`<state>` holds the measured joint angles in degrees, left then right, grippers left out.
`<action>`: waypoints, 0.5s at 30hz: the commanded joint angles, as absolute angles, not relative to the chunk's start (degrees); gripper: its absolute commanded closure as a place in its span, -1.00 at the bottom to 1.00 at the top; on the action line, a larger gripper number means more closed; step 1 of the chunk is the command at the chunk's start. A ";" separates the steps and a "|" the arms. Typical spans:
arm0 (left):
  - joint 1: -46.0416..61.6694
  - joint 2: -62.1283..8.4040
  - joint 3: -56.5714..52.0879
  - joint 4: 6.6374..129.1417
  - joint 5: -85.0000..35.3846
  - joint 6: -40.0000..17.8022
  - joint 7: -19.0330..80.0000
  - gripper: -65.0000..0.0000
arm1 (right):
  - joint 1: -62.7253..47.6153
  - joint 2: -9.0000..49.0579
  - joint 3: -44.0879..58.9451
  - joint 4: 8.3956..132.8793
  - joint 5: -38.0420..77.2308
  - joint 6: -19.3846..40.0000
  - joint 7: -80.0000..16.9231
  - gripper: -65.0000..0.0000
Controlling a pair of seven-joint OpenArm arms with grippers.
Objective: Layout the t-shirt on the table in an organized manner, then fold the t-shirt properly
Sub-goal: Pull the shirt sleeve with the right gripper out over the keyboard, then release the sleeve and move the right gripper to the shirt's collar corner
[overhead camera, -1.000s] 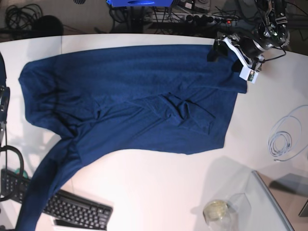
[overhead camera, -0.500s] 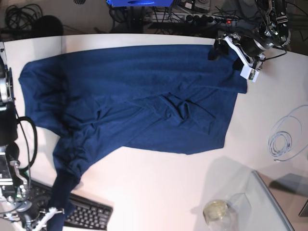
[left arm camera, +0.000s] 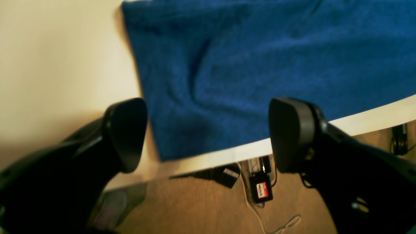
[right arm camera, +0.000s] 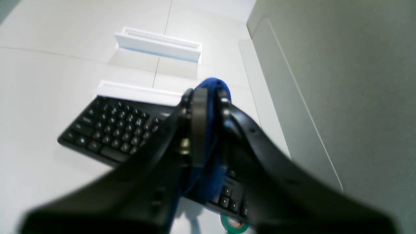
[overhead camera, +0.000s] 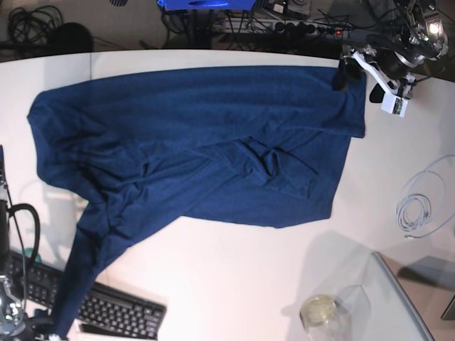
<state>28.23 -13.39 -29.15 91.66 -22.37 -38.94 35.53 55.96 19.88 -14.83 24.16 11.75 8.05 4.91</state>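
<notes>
The dark navy t-shirt (overhead camera: 199, 135) lies spread and wrinkled over the white table (overhead camera: 234, 284), one long sleeve trailing to the bottom left over a keyboard. My left gripper (overhead camera: 359, 71) hovers at the shirt's far right corner. In the left wrist view the left gripper (left arm camera: 208, 130) is open wide above the t-shirt (left arm camera: 260, 65) and the table edge (left arm camera: 227, 156). My right gripper (right arm camera: 209, 92) is shut on a fold of the t-shirt (right arm camera: 211, 156), lifted above the keyboard. In the base view only the right arm's edge shows at the bottom left.
A black keyboard (overhead camera: 114, 312) sits at the near left, with a green tape roll (right arm camera: 232, 224) beside it. A coiled white cable (overhead camera: 419, 206), a glass panel (overhead camera: 405, 298) and a clear cup (overhead camera: 320, 311) are at the right. White trays (right arm camera: 156, 44) lie beyond the keyboard.
The left gripper has shifted right and toward the far edge, off the shirt's corner. The right arm dropped toward the bottom left, and the bunched sleeve stretched out over the keyboard.
</notes>
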 commanded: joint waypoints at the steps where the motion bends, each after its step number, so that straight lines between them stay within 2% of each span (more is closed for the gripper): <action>1: 28.35 -13.85 -29.49 92.70 -23.16 -38.99 34.51 -0.71 | 57.89 19.38 -14.46 24.66 12.00 7.52 6.11 0.45; 4: 28.26 -13.41 -29.14 92.70 -23.16 -38.99 34.51 -0.71 | 56.66 18.77 -14.46 24.66 12.00 7.52 1.54 -0.40; 5: 28.26 -13.41 -29.14 92.70 -23.16 -38.99 34.51 -0.71 | 55.60 18.77 -14.55 25.10 12.00 7.52 -0.40 -0.52; 6: 28.09 -13.14 -29.05 92.70 -23.16 -38.99 34.51 -0.71 | 54.55 18.77 -14.55 25.89 12.00 7.60 -1.71 -0.51; 8: 27.91 -13.14 -29.05 92.79 -23.16 -38.99 34.51 -0.71 | 51.38 20.35 -14.29 28.35 12.09 7.60 -3.65 -0.36; 10: 27.74 -13.14 -29.05 92.70 -23.16 -38.99 34.51 -0.71 | 46.46 21.41 -12.79 31.87 12.09 7.60 -6.90 -0.06; 11: 27.74 -13.14 -29.05 92.62 -23.16 -38.99 34.51 -0.71 | 44.09 21.58 -11.65 33.89 12.09 7.60 -8.92 0.11; 15: 26.42 -13.05 -29.05 92.53 -23.16 -38.99 34.51 -0.71 | 32.40 21.58 -3.56 43.47 12.09 7.60 -17.19 1.00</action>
<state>26.63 -12.23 -28.73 91.64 -22.37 -39.00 35.59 29.74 20.73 -3.70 42.33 11.79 7.68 -19.09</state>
